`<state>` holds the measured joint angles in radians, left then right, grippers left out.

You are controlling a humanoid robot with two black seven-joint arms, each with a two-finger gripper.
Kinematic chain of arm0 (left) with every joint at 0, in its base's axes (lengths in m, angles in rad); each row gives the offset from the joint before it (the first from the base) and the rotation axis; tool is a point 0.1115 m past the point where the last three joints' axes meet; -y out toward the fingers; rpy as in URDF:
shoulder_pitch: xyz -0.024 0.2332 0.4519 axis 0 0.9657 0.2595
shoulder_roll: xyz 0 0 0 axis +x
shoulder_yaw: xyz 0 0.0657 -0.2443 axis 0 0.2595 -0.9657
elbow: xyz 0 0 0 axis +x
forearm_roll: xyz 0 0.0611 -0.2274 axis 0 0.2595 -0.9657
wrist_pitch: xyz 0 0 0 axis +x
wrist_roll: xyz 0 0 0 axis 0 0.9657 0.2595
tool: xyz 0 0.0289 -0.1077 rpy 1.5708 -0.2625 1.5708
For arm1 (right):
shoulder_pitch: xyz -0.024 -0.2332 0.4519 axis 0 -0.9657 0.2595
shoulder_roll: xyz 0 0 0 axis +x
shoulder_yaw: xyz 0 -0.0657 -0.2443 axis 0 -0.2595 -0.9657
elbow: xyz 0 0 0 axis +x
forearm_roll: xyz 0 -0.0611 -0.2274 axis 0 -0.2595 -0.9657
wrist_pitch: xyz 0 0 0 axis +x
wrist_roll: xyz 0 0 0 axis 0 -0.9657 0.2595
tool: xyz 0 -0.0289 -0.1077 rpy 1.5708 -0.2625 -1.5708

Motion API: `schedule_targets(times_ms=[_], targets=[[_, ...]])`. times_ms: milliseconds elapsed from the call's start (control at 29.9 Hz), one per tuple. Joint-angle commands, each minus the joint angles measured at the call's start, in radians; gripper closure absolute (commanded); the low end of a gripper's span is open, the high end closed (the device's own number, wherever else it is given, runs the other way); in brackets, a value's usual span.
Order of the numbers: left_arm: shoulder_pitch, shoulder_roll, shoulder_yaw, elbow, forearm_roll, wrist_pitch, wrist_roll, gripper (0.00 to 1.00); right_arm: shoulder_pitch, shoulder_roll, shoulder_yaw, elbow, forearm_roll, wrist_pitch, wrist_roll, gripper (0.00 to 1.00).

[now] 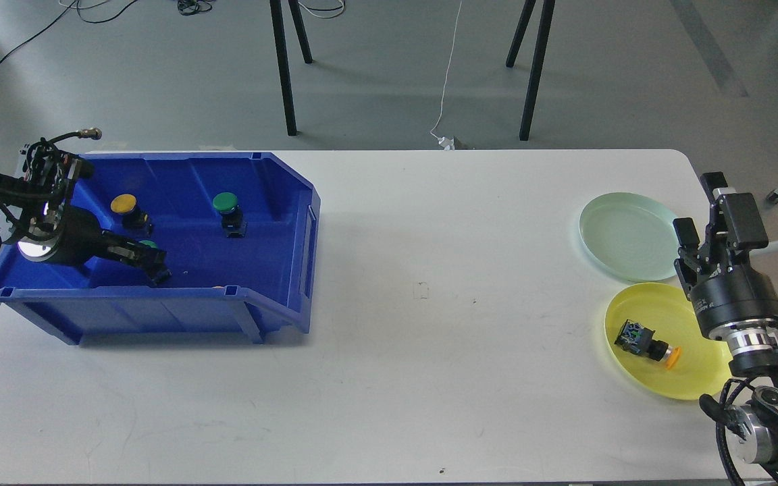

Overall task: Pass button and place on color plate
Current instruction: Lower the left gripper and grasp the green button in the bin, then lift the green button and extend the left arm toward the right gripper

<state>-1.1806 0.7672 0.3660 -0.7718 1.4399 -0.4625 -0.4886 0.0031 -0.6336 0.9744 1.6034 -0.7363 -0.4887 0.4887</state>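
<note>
The left gripper [152, 264] reaches in low from the left edge, its dark fingers seemingly pinched close together, while the right gripper [712, 216] is held level at the right edge, fingers parted.
</note>
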Motion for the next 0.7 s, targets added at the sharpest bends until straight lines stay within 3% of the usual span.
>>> schedule_targets(times_ms=[0, 234, 435, 535, 669], targets=[[-0.007, 0.006, -0.004, -0.017, -0.004, -0.004, 0.000, 0.84, -0.002, 0.002, 0.000, 0.000, 0.000, 0.000, 0.000, 0.01], [-0.071, 0.119, -0.090, -0.170, -0.007, -0.026, 0.000, 0.86, 0.000, 0.006, 0.000, 0.001, 0.000, 0.000, 0.000, 0.01], [-0.111, 0.286, -0.315, -0.418, -0.019, -0.026, 0.000, 0.86, 0.000, 0.011, 0.000, 0.000, 0.000, 0.000, 0.000, 0.01], [-0.108, 0.320, -0.429, -0.497, -0.134, -0.026, 0.000, 0.87, 0.001, 0.012, 0.000, 0.000, 0.000, 0.000, 0.000, 0.01], [-0.105, 0.324, -0.457, -0.533, -0.372, -0.026, 0.000, 0.87, 0.002, 0.014, 0.001, 0.001, 0.000, 0.000, 0.000, 0.01]])
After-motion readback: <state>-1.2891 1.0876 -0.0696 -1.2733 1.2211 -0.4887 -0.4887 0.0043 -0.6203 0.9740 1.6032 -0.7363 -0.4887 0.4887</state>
